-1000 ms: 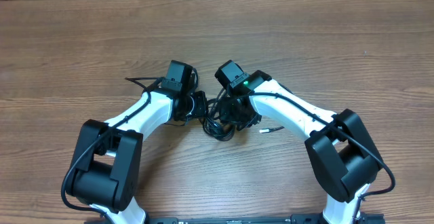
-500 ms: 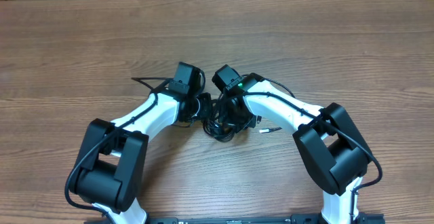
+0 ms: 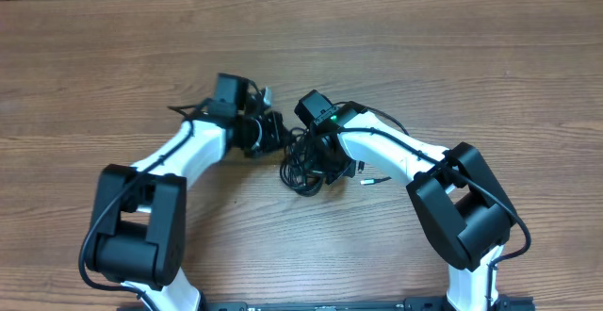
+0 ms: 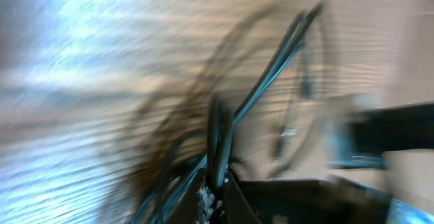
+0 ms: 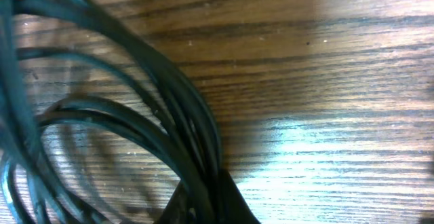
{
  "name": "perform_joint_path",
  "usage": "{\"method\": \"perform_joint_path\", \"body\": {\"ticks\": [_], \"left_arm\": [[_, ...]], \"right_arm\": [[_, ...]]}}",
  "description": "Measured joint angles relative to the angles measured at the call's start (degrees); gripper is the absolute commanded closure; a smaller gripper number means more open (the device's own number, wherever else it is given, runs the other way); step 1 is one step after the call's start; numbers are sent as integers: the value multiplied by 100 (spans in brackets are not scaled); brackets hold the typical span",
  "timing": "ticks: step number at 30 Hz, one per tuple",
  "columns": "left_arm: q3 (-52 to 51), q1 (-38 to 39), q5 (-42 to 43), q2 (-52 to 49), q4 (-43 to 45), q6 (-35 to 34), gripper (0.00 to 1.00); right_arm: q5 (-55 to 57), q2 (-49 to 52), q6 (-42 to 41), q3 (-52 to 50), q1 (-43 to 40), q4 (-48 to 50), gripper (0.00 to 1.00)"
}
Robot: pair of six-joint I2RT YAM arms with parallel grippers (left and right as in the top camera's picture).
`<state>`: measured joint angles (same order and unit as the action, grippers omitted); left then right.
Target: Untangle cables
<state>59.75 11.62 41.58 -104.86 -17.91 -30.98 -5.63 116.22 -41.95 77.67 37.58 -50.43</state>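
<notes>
A tangle of thin black cables point(image 3: 303, 168) lies in the middle of the wooden table, between both arms. One silver-tipped plug end point(image 3: 377, 180) sticks out to the right. My left gripper point(image 3: 273, 132) is shut on a black cable strand point(image 4: 218, 139) at the tangle's upper left; the left wrist view is blurred. My right gripper point(image 3: 325, 160) is shut on several cable strands point(image 5: 169, 108) of the same bundle, pressed low over the table point(image 5: 325, 81).
The table point(image 3: 424, 57) is brown wood all round the tangle. A thin black cord point(image 3: 188, 113) runs along the left arm. Both arm bases stand at the near edge.
My left gripper has moved up a little, pulling its strand with it. The right arm has stayed almost still on the bundle.
</notes>
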Motion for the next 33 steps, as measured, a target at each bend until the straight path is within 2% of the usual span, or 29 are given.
{"method": "perform_joint_path", "body": {"ticks": [4,6,14,17,20,21,23,25,27,29,33], "left_arm": [[46,-466,1360,-4,334,-24,96],[46,-643,1751,-17,297,-22,96],[46,-828,2026,-17,-72,468,96],[79,-831,1552,-17,-472,767,96],[111,-837,337,-17,-1014,935,92],[111,-837,170,-17,-1073,949,92],[116,-815,-892,-17,-1325,1019,87],[116,-782,-1408,-17,-1373,1029,81],[118,-745,-1672,-17,-1379,1045,75],[151,-717,-1744,-17,-1443,1040,75],[820,-699,-1733,-26,-2522,1045,75]], "right_arm": [[-9,4,7,2,2,105,96],[-13,4,20,17,2,140,96],[-15,7,68,22,37,90,96],[-13,22,133,22,39,57,96],[-15,22,153,22,37,46,96],[-17,22,160,22,39,46,96],[-37,22,170,22,39,52,96],[-35,22,170,22,37,46,96],[-35,22,168,22,39,48,96],[-35,22,168,22,39,44,96],[-33,22,166,22,39,44,96]]}}
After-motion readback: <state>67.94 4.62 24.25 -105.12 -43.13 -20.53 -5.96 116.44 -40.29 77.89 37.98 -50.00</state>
